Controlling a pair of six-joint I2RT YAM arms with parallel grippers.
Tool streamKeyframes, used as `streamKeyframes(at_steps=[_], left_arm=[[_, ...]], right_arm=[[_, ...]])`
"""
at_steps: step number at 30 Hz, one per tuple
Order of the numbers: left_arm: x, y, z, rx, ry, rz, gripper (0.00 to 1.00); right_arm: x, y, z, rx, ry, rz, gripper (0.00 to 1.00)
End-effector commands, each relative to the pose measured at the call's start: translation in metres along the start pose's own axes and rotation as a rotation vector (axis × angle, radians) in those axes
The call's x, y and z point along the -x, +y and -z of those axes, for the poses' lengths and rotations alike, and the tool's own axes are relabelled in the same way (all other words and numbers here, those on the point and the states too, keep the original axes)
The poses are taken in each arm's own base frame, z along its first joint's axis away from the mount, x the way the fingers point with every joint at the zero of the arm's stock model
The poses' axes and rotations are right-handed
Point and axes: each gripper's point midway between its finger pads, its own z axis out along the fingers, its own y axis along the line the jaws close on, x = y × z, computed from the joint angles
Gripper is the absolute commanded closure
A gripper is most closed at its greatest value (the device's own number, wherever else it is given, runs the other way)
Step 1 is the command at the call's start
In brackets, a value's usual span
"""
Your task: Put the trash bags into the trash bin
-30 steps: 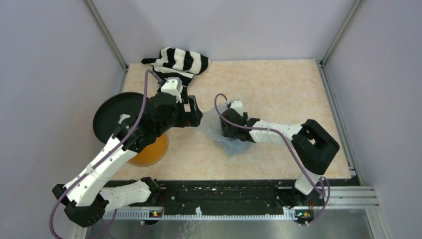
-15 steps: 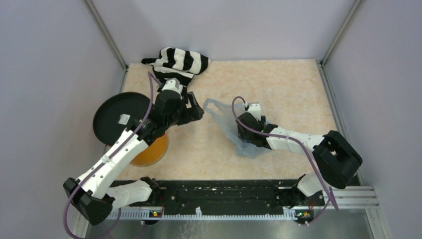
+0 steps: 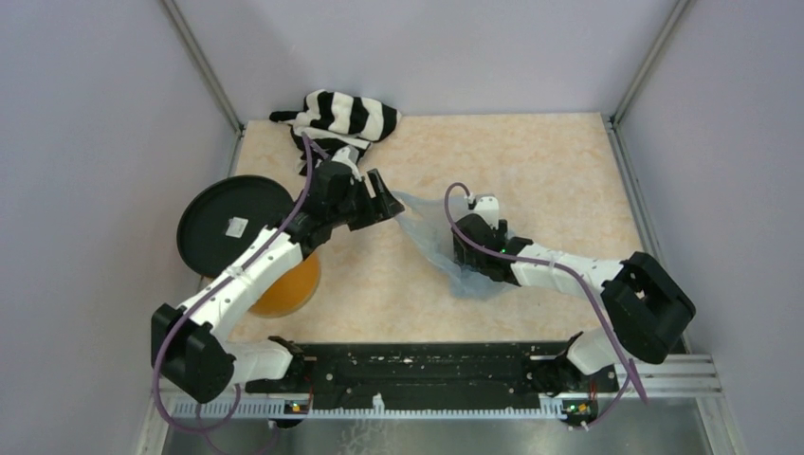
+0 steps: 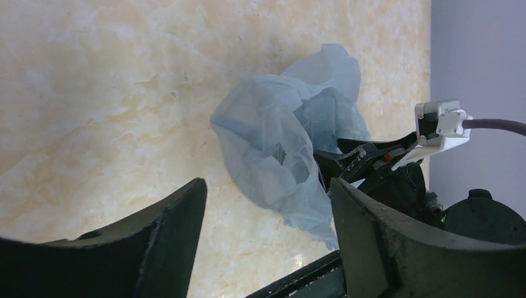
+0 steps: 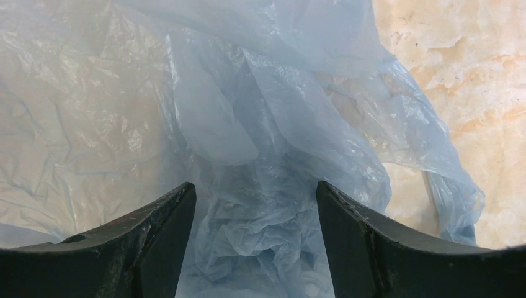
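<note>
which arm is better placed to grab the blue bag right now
Right. The right gripper is open directly over the trash bag, with crumpled plastic filling the gap between its fingers. The left gripper is open too, but the bag lies ahead of it, beyond its fingertips.
</note>
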Motion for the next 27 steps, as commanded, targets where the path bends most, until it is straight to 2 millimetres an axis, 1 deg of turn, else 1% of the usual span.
streamKeyframes(at_steps=[1, 3, 5, 6, 8, 11, 15, 17, 18, 19, 20, 22, 24, 26, 27], left_arm=[[0.0, -0.021, -0.017, -0.116, 0.026, -0.003, 0.43], [-0.007, -0.022, -0.025, -0.121, 0.075, -0.004, 0.57], [-0.014, -0.024, -0.034, -0.126, 0.114, -0.006, 0.74], [-0.018, -0.028, -0.038, -0.134, 0.125, -0.01, 0.81], [-0.026, -0.038, -0.045, -0.161, 0.139, -0.019, 0.9], [-0.04, -0.061, -0.059, -0.215, 0.17, -0.035, 0.94], [-0.056, -0.099, -0.081, -0.283, 0.207, -0.069, 0.94], [-0.058, -0.116, -0.091, -0.317, 0.216, -0.086, 0.9], [-0.06, -0.12, -0.097, -0.322, 0.226, -0.099, 0.86], [-0.057, -0.126, -0.099, -0.331, 0.222, -0.113, 0.79], [-0.054, -0.13, -0.099, -0.334, 0.212, -0.127, 0.66], [-0.04, -0.136, -0.094, -0.325, 0.172, -0.162, 0.52], [-0.026, -0.137, -0.083, -0.298, 0.125, -0.204, 0.36], [-0.012, -0.137, -0.067, -0.275, 0.081, -0.244, 0.25], [-0.005, -0.136, -0.058, -0.263, 0.054, -0.263, 0.22]], right_arm=[[0.021, -0.01, 0.012, -0.01, -0.054, -0.054, 0.28], [0.029, -0.016, 0.021, -0.018, -0.07, -0.061, 0.28], [0.041, -0.02, 0.032, -0.015, -0.09, -0.075, 0.27], [0.047, -0.022, 0.038, -0.011, -0.099, -0.083, 0.26], [0.062, -0.027, 0.053, -0.01, -0.116, -0.091, 0.22], [0.085, -0.031, 0.077, 0.008, -0.156, -0.108, 0.18], [0.112, -0.034, 0.108, 0.055, -0.214, -0.127, 0.13], [0.121, -0.031, 0.122, 0.097, -0.229, -0.138, 0.12], [0.125, -0.03, 0.128, 0.12, -0.235, -0.142, 0.11], [0.129, -0.028, 0.135, 0.147, -0.242, -0.149, 0.11], [0.131, -0.026, 0.14, 0.168, -0.245, -0.155, 0.1], [0.135, -0.022, 0.148, 0.207, -0.246, -0.164, 0.1], [0.137, -0.019, 0.155, 0.238, -0.248, -0.169, 0.09], [0.142, -0.016, 0.162, 0.266, -0.254, -0.175, 0.08], [0.143, -0.014, 0.164, 0.279, -0.256, -0.177, 0.08]])
